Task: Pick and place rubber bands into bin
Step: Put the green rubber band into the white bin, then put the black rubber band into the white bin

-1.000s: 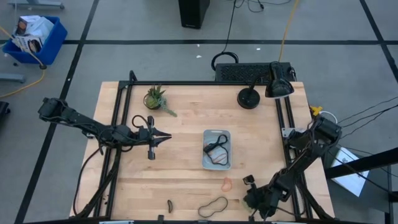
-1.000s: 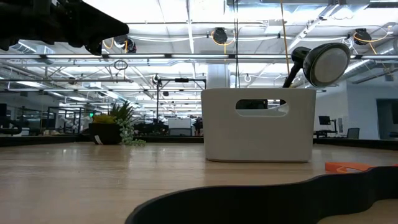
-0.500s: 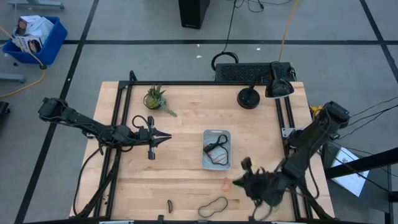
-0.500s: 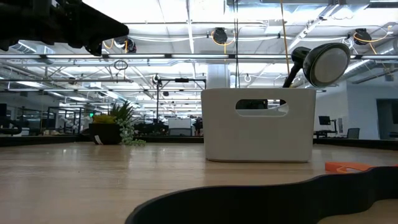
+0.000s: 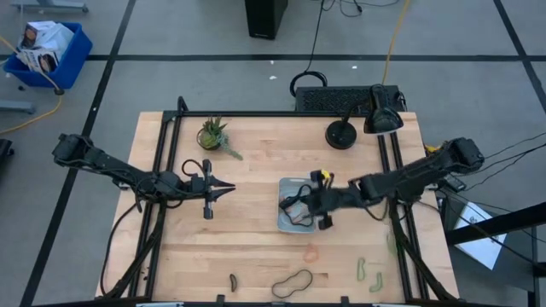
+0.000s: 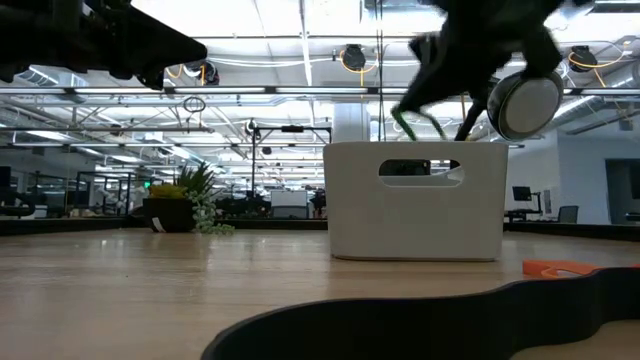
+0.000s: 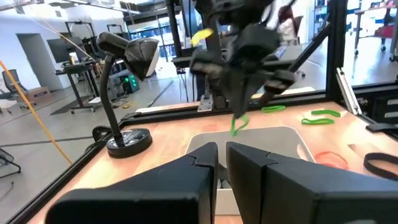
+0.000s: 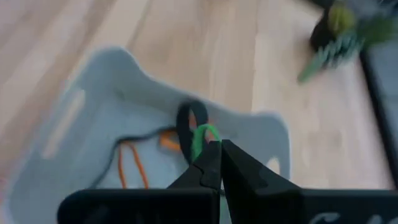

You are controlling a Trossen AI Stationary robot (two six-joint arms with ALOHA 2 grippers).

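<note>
green, a small rubber band (image 8: pixel 200 138) is pinched between the closed tips of the right gripper (image 8: pixel 216 163), hung just above the bin (image 5: pixel 285 185) near the middle of the table (image 5: pixel 256 162). inside the bin, dark and orange bands (image 8: pixel 134 163) are seen lying. beside the bin toward the table's front edge, an orange loop (image 5: pixel 310 252), a large dark loop (image 5: pixel 292 281) and green bands (image 5: pixel 368 273) are left. well apart from the bin, the left gripper (image 5: pixel 223 190) is held idle, jaws narrow.

Even, bright overhead light falls on the pale wooden desk (image 5: pixel 256 153), with only soft shadows. In the low view, ceiling lamps glare white. The right arm's dark tool (image 8: pixel 214 163) and the pale blue-grey shallow plastic bin (image 8: pixel 81 130) are motion-blurred.
</note>
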